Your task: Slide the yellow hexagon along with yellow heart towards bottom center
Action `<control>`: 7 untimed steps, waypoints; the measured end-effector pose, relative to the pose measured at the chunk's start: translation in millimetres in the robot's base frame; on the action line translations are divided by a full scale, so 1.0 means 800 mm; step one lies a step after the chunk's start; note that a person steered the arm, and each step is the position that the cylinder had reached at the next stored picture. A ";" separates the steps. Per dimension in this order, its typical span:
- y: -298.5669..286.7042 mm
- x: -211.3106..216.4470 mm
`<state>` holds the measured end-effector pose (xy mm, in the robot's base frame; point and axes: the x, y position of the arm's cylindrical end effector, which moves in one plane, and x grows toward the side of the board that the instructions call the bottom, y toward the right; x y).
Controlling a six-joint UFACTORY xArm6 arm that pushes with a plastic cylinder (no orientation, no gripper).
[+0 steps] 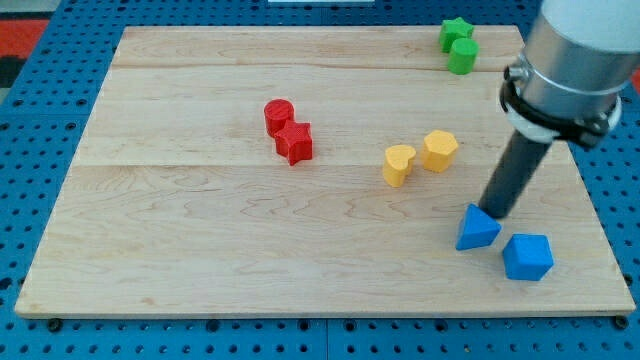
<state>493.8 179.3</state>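
The yellow hexagon [439, 150] lies right of the board's middle, with the yellow heart [398, 164] just to its left and slightly lower; the two almost touch. My tip [497, 212] is at the lower right, below and to the right of the hexagon, some way off from it. The tip stands right behind the top of the blue triangle [477, 229], touching or nearly touching it.
A blue cube-like block [527, 257] lies right of the blue triangle. A red cylinder [279, 115] and a red star [295, 142] sit left of centre. A green star [456, 32] and a green cylinder [462, 55] are at the top right. The wooden board [200, 250] is ringed by blue pegboard.
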 end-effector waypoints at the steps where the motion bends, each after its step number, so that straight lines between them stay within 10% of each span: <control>1: 0.047 -0.042; 7: -0.125 -0.071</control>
<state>437.1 79.3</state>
